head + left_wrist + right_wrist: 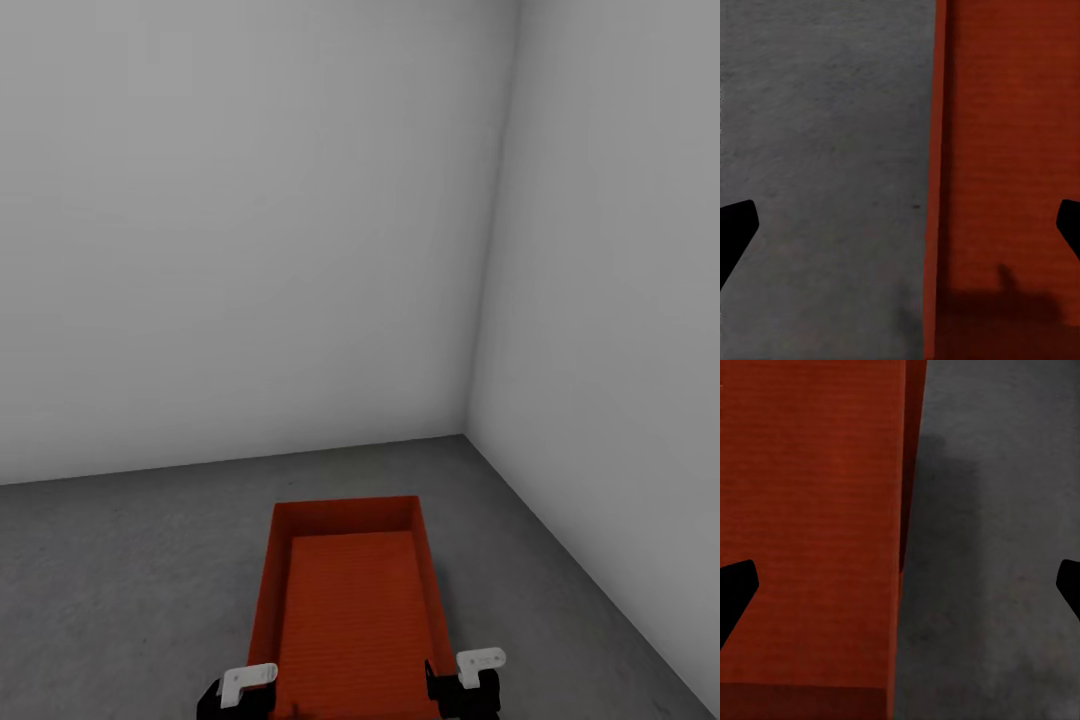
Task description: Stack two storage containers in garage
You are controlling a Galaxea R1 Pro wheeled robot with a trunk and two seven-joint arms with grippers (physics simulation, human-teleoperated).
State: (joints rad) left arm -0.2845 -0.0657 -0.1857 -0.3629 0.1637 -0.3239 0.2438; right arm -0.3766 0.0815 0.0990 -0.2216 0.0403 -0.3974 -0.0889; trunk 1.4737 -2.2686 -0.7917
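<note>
Grey concrete floor (120, 580) in a bare white-walled corner carries an orange-red open box (350, 600), seemingly empty, each long wall between the wide-spread fingers of the left gripper (900, 225) and right gripper (900, 585).

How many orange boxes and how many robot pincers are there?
Orange boxes: 1, the storage container on the grey floor.
Robot pincers: 2, the left pincer and the right pincer, one straddling each side wall.
Total: 3

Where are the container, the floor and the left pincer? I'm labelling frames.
container (350, 610): head view, inner bottom.
floor (120, 560): head view, bare concrete.
left pincer (900, 225): left wrist view, midway between fingertips.
</note>
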